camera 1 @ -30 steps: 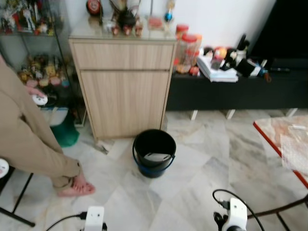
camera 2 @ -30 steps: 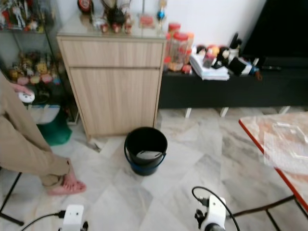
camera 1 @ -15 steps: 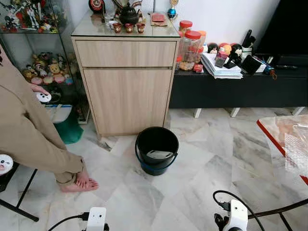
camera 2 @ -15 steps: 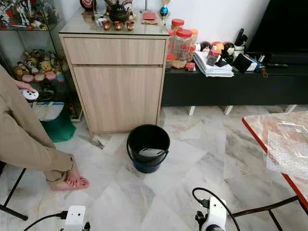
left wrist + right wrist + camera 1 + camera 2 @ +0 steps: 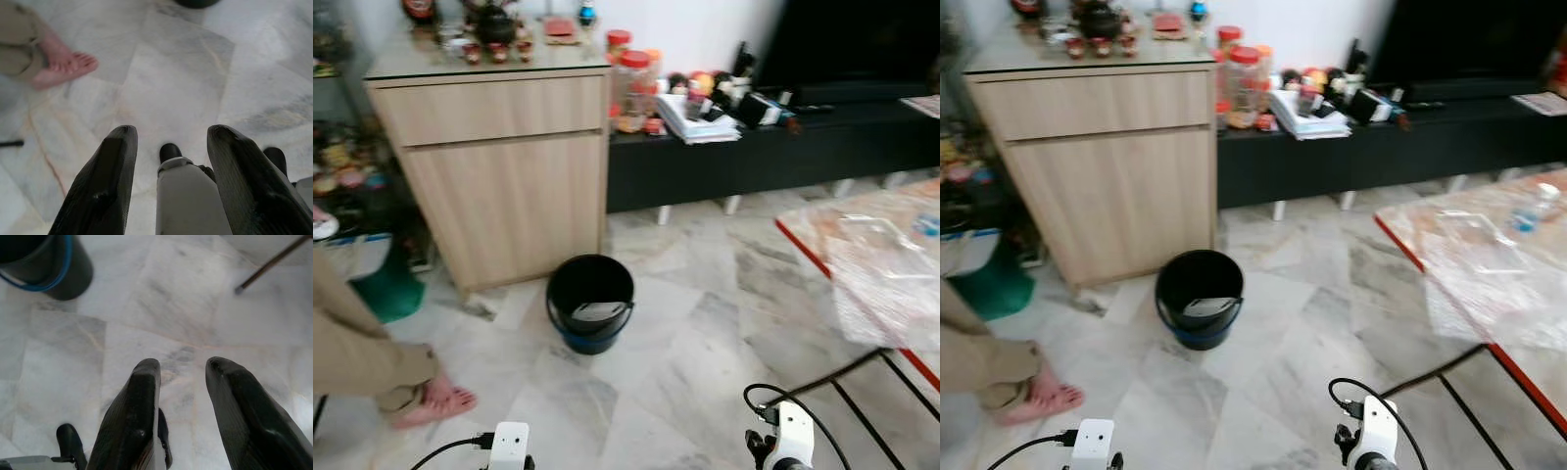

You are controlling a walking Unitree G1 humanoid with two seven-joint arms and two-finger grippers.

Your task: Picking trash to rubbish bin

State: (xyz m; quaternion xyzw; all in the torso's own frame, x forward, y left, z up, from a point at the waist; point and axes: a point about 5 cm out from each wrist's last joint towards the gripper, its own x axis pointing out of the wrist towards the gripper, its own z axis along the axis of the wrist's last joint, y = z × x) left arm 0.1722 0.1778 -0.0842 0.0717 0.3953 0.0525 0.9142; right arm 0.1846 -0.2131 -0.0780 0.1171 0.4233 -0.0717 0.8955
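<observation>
From the head views, the black rubbish bin point(image 5: 590, 302) stands on the marble floor point(image 5: 705, 343) just before the wooden cabinet point(image 5: 494, 166), something pale lying inside; no writing is readable anywhere. A person's bare foot point(image 5: 435, 401) rests nearby. The left wrist view shows the left pincer point(image 5: 171, 147) spread wide, holding nothing, above floor. The right wrist view shows the right pincer point(image 5: 182, 382) likewise parted and empty, the bin near.

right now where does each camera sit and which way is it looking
Left eye, right eye: on the head, looking forward and down at the black bucket, wooden cabinet and table; both arms' wrists at the bottom edge.
Left wrist: along the open left gripper at the marble floor and a person's foot.
Right wrist: along the open right gripper at the floor.
Shared: bucket, also in the right wrist view.
</observation>
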